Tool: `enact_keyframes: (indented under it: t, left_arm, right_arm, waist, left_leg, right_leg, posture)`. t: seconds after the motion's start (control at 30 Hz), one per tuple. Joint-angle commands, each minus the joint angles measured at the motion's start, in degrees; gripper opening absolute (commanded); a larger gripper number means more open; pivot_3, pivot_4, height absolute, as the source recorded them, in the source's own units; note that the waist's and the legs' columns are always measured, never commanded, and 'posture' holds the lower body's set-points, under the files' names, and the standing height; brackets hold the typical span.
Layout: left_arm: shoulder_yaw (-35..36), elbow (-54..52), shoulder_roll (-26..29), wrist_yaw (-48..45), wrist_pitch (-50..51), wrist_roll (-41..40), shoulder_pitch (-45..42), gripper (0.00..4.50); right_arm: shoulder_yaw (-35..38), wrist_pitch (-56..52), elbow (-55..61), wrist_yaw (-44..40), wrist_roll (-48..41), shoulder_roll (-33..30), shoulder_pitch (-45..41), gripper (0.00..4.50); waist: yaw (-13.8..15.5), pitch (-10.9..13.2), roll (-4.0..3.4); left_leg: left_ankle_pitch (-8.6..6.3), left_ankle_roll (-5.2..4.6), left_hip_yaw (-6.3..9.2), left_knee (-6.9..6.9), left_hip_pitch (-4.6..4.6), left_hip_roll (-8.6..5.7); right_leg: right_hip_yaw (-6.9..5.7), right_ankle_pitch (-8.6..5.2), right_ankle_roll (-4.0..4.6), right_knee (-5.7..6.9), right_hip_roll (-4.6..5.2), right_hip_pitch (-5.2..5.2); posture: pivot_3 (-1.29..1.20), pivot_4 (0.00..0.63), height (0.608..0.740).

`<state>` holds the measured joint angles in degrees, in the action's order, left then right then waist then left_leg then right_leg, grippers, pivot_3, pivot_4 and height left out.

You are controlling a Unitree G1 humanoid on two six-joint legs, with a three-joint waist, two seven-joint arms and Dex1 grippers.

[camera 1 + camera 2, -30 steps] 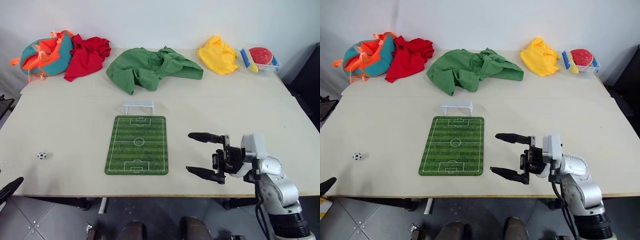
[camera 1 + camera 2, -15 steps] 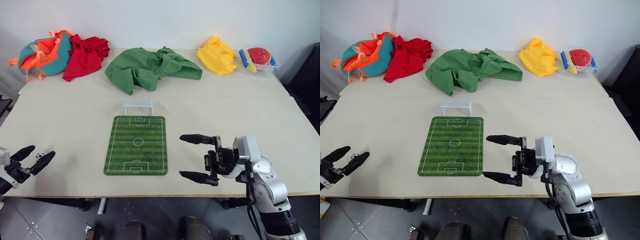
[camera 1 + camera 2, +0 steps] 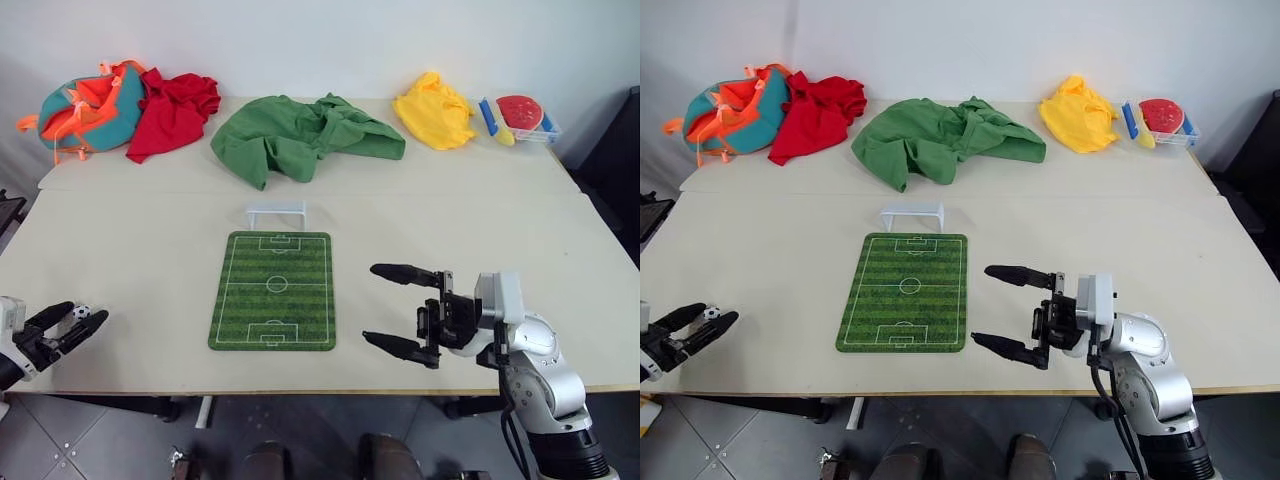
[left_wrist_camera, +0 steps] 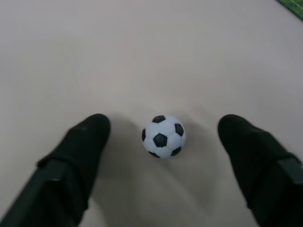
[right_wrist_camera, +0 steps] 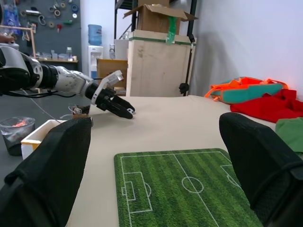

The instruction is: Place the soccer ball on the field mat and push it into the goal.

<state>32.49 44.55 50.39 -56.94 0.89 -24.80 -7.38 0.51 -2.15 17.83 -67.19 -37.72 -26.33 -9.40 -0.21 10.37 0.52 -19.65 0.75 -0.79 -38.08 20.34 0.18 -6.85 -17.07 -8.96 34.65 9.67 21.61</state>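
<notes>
The soccer ball lies on the bare table near its front left corner, far left of the field mat. My left gripper is open with one finger on each side of the ball and a gap showing on both sides. The goal stands just beyond the mat's far end, its mouth facing the mat. My right gripper hovers open and empty just right of the mat, pointing toward it.
Along the table's back lie a teal and orange bag, a red cloth, a green garment, a yellow cloth and a small basket. The table's front edge runs close below both grippers.
My left gripper came in from the left edge, reached the ball and now straddles it with its fingers drawn closer. The right gripper stayed where it was.
</notes>
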Motion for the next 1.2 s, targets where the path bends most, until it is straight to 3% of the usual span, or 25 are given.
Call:
enact_keyframes:
  t: [0.03, 0.23, 0.43, 0.53, 0.63, 0.73, 0.93, 1.2]
  left_arm:
    - [0.67, 1.09, 1.48, -0.68, -0.33, -0.05, 0.01, 2.59]
    - [1.17, 0.1, 1.33, -1.87, -1.05, -0.51, 1.67, 0.88]
    - [2.07, -11.25, -0.44, -7.0, 3.76, -6.57, 1.81, 0.84]
    - [-1.75, -24.46, -0.37, -9.66, 9.86, -9.5, 1.75, 0.84]
    - [-9.89, -35.84, 0.16, -13.77, 15.14, -10.82, -2.02, 0.84]
    - [-20.4, -42.0, 1.31, -19.57, 16.66, -7.24, -5.19, 0.84]
    - [-38.82, -39.86, -6.51, -23.38, 11.38, 3.06, -17.92, 0.84]
    - [-42.25, -31.75, -8.97, -23.68, 3.44, 9.57, -20.98, 0.84]
  right_arm:
    - [1.56, 1.2, 2.39, 0.25, -0.47, -0.57, 0.69, 4.5]
    - [1.88, 1.44, 1.72, 0.0, -0.41, -0.88, 0.51, 4.5]
    - [3.04, 2.6, -0.03, -1.14, -0.24, -2.16, 0.44, 4.5]
    - [5.1, 2.94, 0.15, -2.64, -1.44, -3.58, 1.47, 4.5]
    - [6.64, 3.9, 0.96, -5.01, -2.8, -4.56, 3.44, 4.5]
    - [5.82, 8.21, 0.54, -11.25, -1.28, -5.96, 5.37, 4.5]
    - [6.37, 11.85, -3.36, -14.32, 1.12, -7.45, 7.94, 4.5]
    - [10.35, 13.29, -4.31, -12.27, 2.3, -9.65, 12.53, 4.5]
  waist:
    - [0.02, 0.0, 0.0]
    - [0.0, 0.0, 0.0]
    - [0.32, 0.0, 0.01]
    - [0.35, 0.01, 0.01]
    - [0.58, 0.01, 0.0]
    - [0.52, 0.04, -0.06]
    - [0.12, 0.07, -0.12]
    - [0.28, 0.07, -0.12]
  left_leg:
    - [0.0, 0.0, 0.0, 0.0, 0.0, 0.0]
    - [0.0, 0.0, -0.01, 0.0, -0.01, 0.01]
    - [-0.01, -0.01, 0.01, -0.03, 0.02, 0.02]
    - [-0.02, -0.02, 0.01, -0.05, 0.03, 0.02]
    - [-0.02, -0.02, 0.02, -0.07, 0.04, 0.03]
    - [-0.02, -0.02, -0.01, -0.08, 0.02, 0.02]
    - [-0.02, -0.02, -0.17, -0.13, -0.02, 0.02]
    - [-0.02, -0.03, -0.2, -0.13, -0.02, 0.04]
  right_leg:
    - [0.0, 0.0, 0.0, 0.0, 0.0, 0.0]
    - [0.01, 0.0, 0.0, 0.0, 0.0, 0.0]
    - [-0.01, 0.0, 0.0, 0.0, 0.0, -0.01]
    - [0.01, 0.01, 0.01, -0.01, 0.0, -0.02]
    - [0.01, 0.01, 0.02, -0.02, 0.0, -0.03]
    - [0.03, 0.01, 0.02, -0.03, 0.0, -0.04]
    - [0.17, 0.02, 0.02, -0.01, -0.09, -0.04]
    - [0.18, 0.02, 0.02, -0.08, -0.12, -0.03]
  posture:
    - [0.0, 0.15, 0.74]
    - [0.0, 0.15, 0.74]
    - [0.0, 0.15, 0.74]
    - [0.0, 0.15, 0.74]
    - [0.0, 0.15, 0.74]
    - [0.0, 0.15, 0.74]
    - [0.0, 0.15, 0.74]
    - [0.0, 0.15, 0.74]
